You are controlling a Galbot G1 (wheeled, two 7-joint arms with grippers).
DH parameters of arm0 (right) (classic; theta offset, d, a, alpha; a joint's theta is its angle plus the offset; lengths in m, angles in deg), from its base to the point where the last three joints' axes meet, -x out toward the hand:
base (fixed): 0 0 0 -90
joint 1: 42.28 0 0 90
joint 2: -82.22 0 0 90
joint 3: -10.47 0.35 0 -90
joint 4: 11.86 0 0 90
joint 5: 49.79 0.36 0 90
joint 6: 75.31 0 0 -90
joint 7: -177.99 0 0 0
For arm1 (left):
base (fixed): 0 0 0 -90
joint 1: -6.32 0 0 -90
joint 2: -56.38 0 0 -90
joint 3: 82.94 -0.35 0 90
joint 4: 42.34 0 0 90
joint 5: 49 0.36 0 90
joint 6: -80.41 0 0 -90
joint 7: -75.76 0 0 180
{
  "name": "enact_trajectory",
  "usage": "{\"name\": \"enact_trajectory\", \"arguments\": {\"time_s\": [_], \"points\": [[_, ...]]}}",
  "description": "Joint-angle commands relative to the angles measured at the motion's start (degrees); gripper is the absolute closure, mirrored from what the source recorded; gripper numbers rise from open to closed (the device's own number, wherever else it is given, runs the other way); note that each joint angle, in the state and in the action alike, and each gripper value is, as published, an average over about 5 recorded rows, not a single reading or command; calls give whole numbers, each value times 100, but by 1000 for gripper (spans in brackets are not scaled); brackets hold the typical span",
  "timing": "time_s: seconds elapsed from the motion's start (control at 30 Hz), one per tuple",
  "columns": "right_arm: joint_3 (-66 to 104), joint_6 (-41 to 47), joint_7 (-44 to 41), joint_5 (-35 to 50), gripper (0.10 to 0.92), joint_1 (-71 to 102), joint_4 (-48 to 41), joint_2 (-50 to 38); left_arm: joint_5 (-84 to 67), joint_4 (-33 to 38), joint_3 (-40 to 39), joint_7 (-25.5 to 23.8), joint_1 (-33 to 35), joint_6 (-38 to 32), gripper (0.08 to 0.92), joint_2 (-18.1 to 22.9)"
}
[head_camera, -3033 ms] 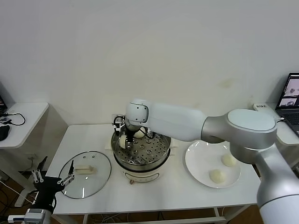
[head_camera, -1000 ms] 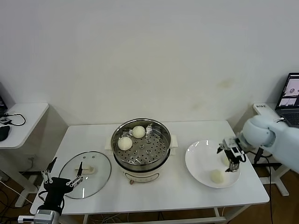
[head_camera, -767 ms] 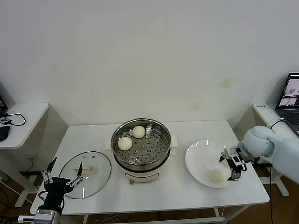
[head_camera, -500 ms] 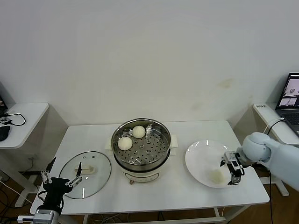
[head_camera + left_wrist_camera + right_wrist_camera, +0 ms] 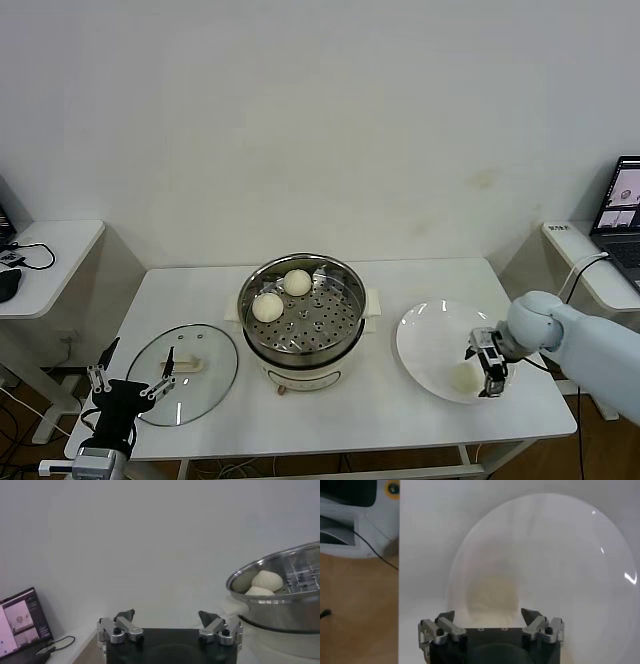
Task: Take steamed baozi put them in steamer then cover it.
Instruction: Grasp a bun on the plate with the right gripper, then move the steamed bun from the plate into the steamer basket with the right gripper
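Steamer (image 5: 302,320) top uncovered, clear from above; two steamed baozi (image 5: 267,307) fill its back-left part, rest of tray bare. Cover (image 5: 183,372) lies flat on table (image 5: 355,408) left of steamer, apart from it. Left gripper (image 5: 128,388), fingers spread, sits at cover's near-left edge. Plate (image 5: 430,340) right of steamer; bare table strip between them. Right gripper (image 5: 490,621), fingers apart, hangs low over plate's right side, a bun (image 5: 492,596) between its tips.

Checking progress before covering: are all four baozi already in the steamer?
No: the head view shows only two baozi in the steamer, while the lid lies beside it on the table.
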Motion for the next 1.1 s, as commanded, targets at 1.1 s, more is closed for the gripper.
{"name": "enact_trajectory", "arguments": {"time_s": [1.1], "points": [[-604, 138, -342, 805, 457, -2442, 132, -157, -21, 46, -62, -2, -43, -11, 177, -39]]}}
